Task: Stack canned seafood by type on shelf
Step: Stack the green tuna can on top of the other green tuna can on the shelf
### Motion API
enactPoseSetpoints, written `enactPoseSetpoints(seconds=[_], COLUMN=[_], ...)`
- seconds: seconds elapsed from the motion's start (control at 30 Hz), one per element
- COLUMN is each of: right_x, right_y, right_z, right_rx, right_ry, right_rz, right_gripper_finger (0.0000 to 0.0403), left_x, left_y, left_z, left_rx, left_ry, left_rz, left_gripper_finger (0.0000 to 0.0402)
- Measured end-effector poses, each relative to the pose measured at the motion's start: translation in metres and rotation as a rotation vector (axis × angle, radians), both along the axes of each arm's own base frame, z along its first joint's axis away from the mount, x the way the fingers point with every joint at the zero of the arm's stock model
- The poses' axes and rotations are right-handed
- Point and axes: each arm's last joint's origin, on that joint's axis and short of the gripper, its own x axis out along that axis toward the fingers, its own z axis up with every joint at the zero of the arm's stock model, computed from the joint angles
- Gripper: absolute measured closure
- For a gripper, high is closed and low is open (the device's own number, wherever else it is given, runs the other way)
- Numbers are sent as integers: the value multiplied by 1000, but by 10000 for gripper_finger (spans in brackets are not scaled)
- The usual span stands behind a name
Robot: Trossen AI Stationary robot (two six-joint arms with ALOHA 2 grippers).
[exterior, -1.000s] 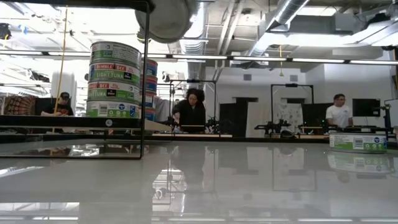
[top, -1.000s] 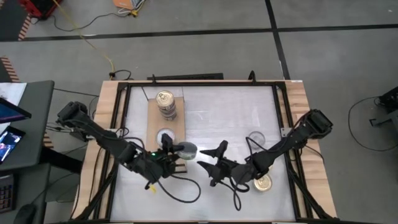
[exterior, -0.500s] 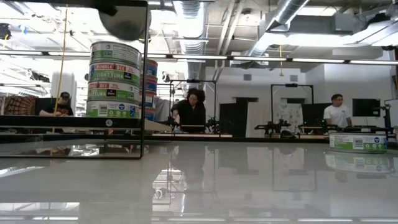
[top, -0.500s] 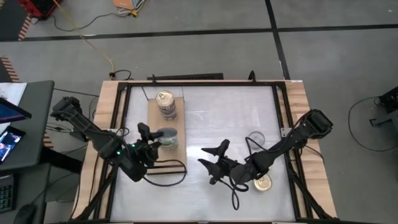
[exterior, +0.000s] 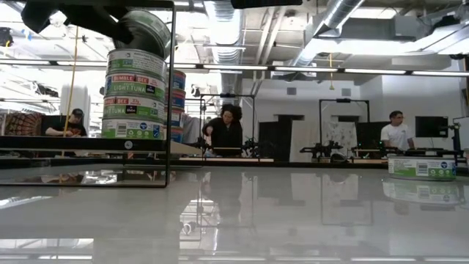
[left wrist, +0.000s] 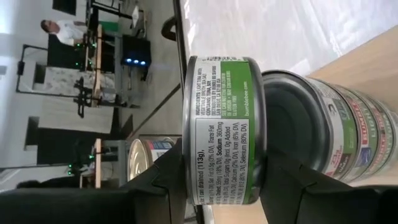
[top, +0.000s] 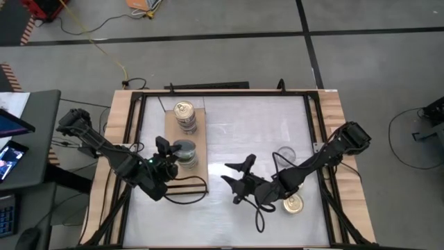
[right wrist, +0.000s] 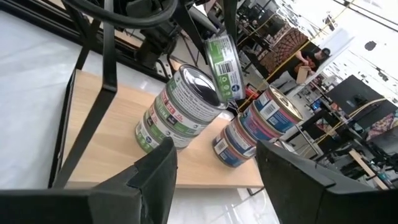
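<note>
On the tan shelf stand two stacks of canned seafood: a gold-topped stack at the far end and a green-labelled stack nearer. My left gripper is shut on one green-labelled tin, held tilted just above the green stack. My right gripper stands open over the table's middle, right of the shelf, holding nothing. A silver-topped tin and a gold-topped tin rest flat on the white table at the right. My left gripper pinches the tin between its two fingers, one finger on each flat face, near the rim. The fingers come roughly level from the table's left side. The tin is lifted clear, tipped onto its edge, above the green stack's top.
A thin black frame stands around the shelf, close to the stacks. Wooden rails run along the table's sides. Free white tabletop lies between the shelf and the right-hand tins. People work at benches in the room beyond.
My left gripper has carried the tin from beside the shelf's near right corner toward the table's far left, and it now hangs over the green stack. The wrist has turned on the way, and the tin now tips on edge.
</note>
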Motion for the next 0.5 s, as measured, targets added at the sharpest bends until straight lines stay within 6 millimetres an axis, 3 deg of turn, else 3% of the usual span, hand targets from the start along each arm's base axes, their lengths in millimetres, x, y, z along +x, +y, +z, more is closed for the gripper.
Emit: enactPoseSetpoints(seconds=[0.17, 0.5], right_x=[0, 0], right_y=[0, 0], right_z=[0, 0], right_rx=[0, 1], right_ry=[0, -1], right_rz=[0, 0], right_gripper_finger=[148, 148], left_x=[3, 3], left_y=[-3, -6], left_z=[0, -1], left_rx=[-54, -149], left_ry=[0, 32], left_rz=[-24, -57], left_gripper_finger=[243, 146])
